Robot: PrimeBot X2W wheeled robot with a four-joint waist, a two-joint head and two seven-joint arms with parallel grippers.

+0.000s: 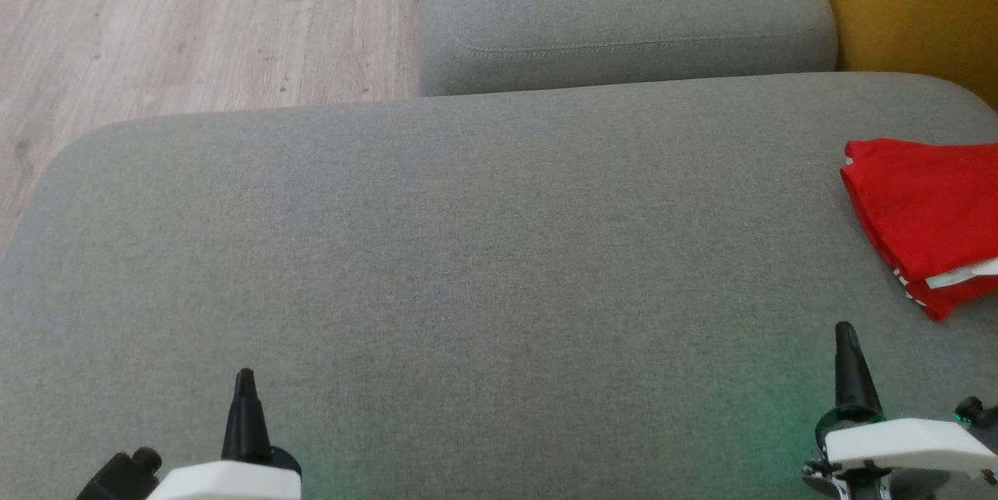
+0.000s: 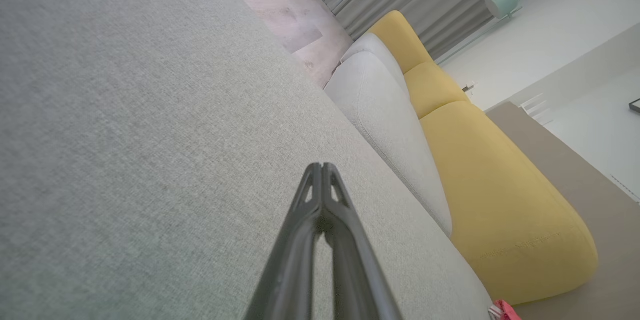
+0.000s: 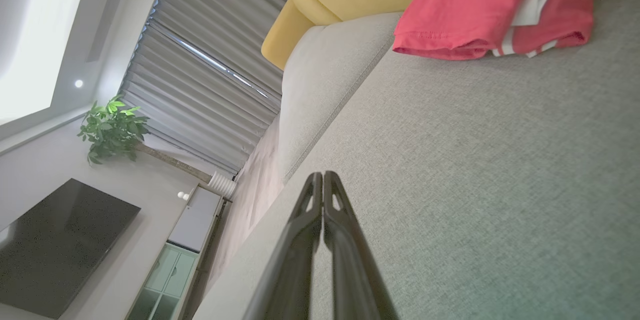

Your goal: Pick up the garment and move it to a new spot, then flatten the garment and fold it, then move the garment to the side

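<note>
Garment (image 1: 928,211) folded and parked at the side: we read this as the closing step, all but done.
We see the red cloth, white trim showing, lying in a neat fold at the right edge of the grey sofa cushion (image 1: 468,250), close to the yellow section (image 1: 920,1). Our right hand (image 1: 846,332) hovers clenched and empty, near the fold but apart from it, with the cloth ahead and to its right. Our left hand (image 1: 245,379), also clenched and empty, sits well apart on the other side. Next move, by our judgement: nothing left to grasp, so just draw both arms clear without snagging the fold.
</note>
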